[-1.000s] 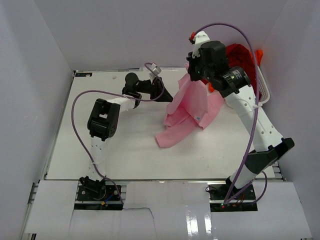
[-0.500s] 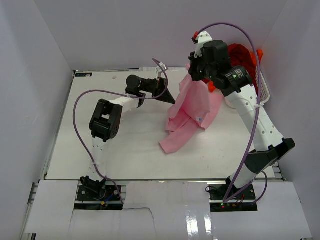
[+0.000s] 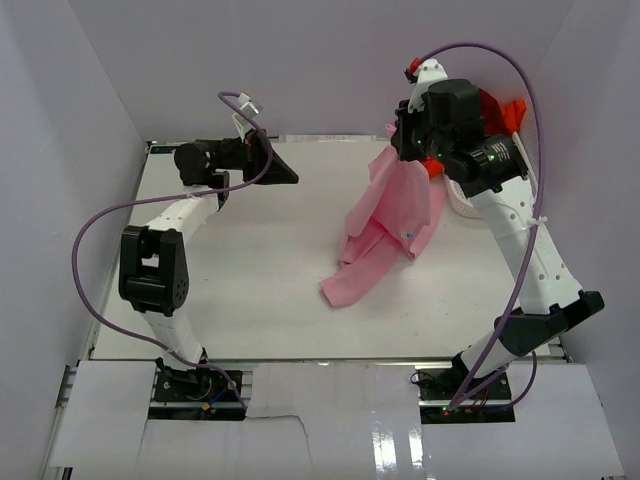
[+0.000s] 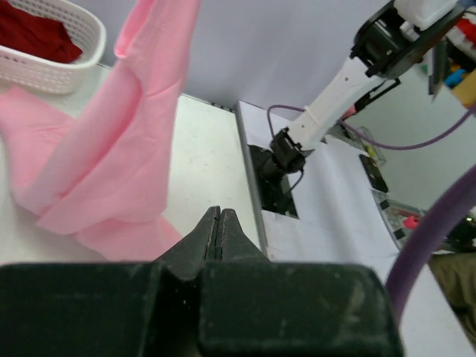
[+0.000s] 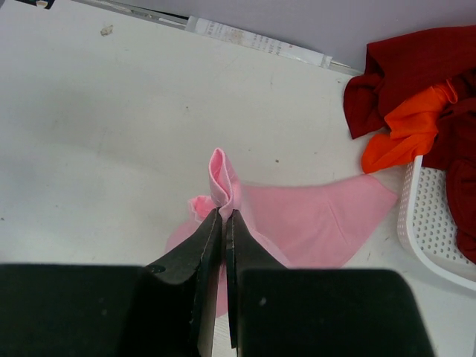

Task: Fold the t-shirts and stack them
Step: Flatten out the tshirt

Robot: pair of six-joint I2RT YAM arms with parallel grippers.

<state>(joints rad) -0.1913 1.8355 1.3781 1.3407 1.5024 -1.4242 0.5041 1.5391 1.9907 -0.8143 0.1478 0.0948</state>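
Right arm (image 3: 510, 215) high, pink t-shirt (image 3: 390, 205) in fingers (image 5: 195, 256).

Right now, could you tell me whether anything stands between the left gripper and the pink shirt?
Nothing visible does. Only bare table lies between the shut left gripper and the pink shirt, which hangs pinched in the right gripper. The basket sits beyond the shirt, on the far right.

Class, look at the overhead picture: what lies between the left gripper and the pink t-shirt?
Only a bare stretch of the white table. The top view shows the shut left gripper and the pink t-shirt well apart, with nothing between them.
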